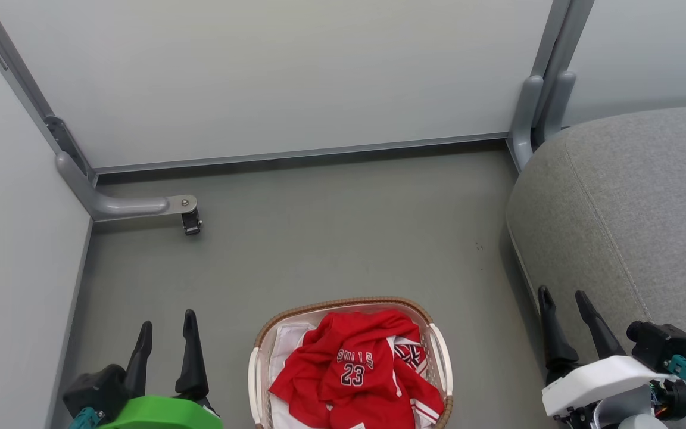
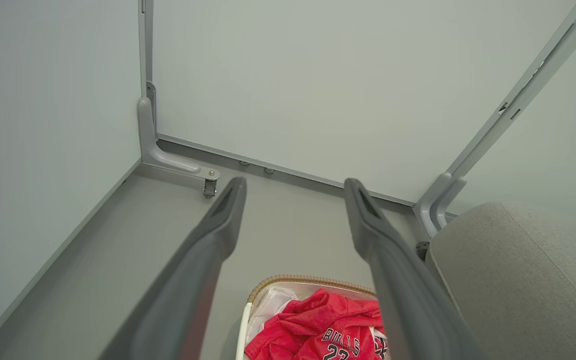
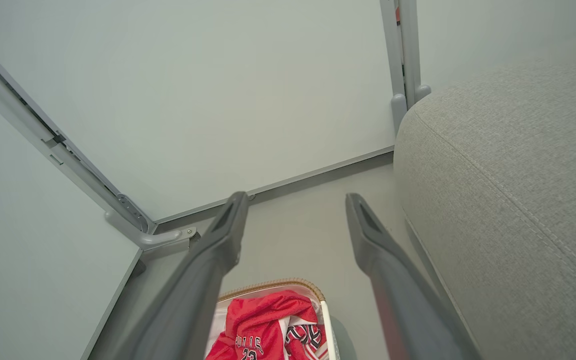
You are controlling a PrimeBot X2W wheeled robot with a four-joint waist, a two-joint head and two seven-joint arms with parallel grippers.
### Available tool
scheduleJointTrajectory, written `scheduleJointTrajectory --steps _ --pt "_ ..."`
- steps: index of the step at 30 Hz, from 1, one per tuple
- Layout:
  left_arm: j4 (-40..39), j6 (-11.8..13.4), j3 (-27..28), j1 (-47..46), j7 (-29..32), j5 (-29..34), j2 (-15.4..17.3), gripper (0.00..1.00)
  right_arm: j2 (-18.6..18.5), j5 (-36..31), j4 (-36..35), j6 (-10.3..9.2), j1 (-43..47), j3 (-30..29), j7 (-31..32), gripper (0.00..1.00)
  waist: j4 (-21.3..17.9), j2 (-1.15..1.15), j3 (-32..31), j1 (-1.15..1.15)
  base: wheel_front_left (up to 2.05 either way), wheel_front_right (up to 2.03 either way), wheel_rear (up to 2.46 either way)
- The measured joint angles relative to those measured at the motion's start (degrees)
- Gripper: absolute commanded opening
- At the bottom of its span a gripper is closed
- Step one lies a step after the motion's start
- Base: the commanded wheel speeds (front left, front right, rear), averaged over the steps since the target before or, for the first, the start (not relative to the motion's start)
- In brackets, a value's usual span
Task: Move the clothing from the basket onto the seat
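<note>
Red clothing (image 1: 358, 369) with the number 23 and white trim lies heaped in the white basket (image 1: 441, 348) with a brown woven rim, at the bottom middle of the head view. The grey seat (image 1: 635, 202) stands to the right. My left gripper (image 1: 165, 328) is open to the left of the basket, holding nothing. Open and empty too, my right gripper (image 1: 563, 301) hovers at the seat's front edge, right of the basket. In the left wrist view the clothing (image 2: 318, 325) and basket (image 2: 298, 279) lie below my fingers. The right wrist view shows the clothing (image 3: 263, 322), the basket (image 3: 268, 285) and the seat (image 3: 513, 190).
Pale partition walls (image 1: 271, 77) close in the grey floor (image 1: 331, 238) at the back and left. A grey bracket foot with a small caster (image 1: 190, 221) juts from the left corner; another post foot (image 1: 524, 119) stands by the seat. A white sheet (image 1: 292, 342) lies under the clothing.
</note>
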Motion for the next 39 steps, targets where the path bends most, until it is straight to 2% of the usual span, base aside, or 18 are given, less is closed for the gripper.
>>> scheduleJointTrajectory --steps 39 --pt "4.5 1.3 -2.4 0.8 -4.5 13.7 0.2 1.00 -0.2 -18.3 1.8 0.01 0.0 2.0 -4.6 1.00 0.7 0.00 0.2 0.00 0.00 0.00 0.00"
